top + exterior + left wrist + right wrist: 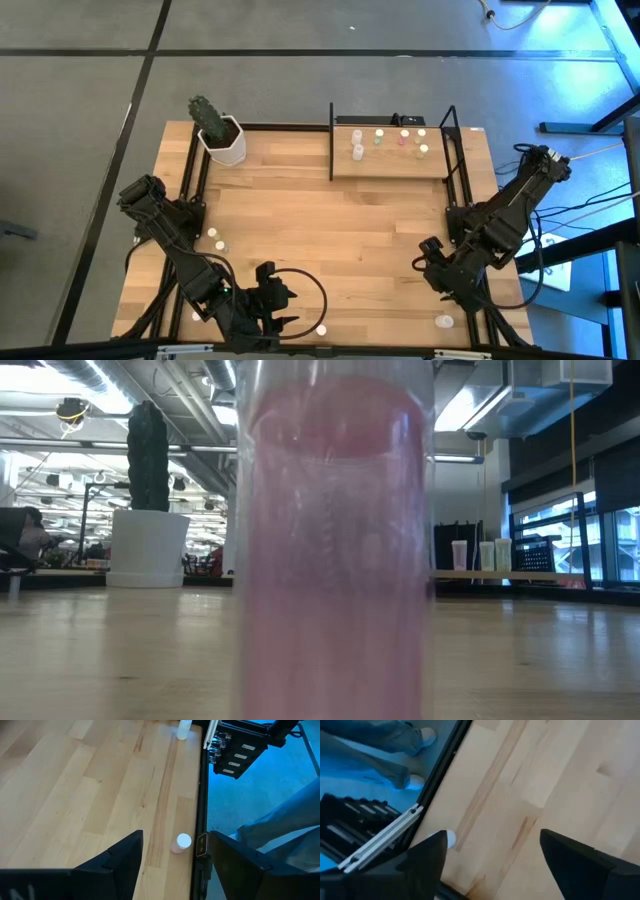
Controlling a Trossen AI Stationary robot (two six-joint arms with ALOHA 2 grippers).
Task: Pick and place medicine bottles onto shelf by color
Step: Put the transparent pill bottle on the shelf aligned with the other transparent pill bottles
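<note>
Low view is filled by a blurred pink-tinted bottle [335,550] right at the lens. Left gripper [172,857] hangs with fingers apart high above a small white-capped bottle [182,842] at the table's near edge. Right gripper [492,855] stands spread over bare wood. Farther off, several tiny bottles [357,152] stand on the light-wood shelf [390,165].

Wooden counter [330,230]: shelf [390,165] far right-centre, carrying several medicine bottles [357,152]; white plant pot [226,143] far left; loose bottles near left edge [215,240], near edge [320,329], near right corner [444,321].
</note>
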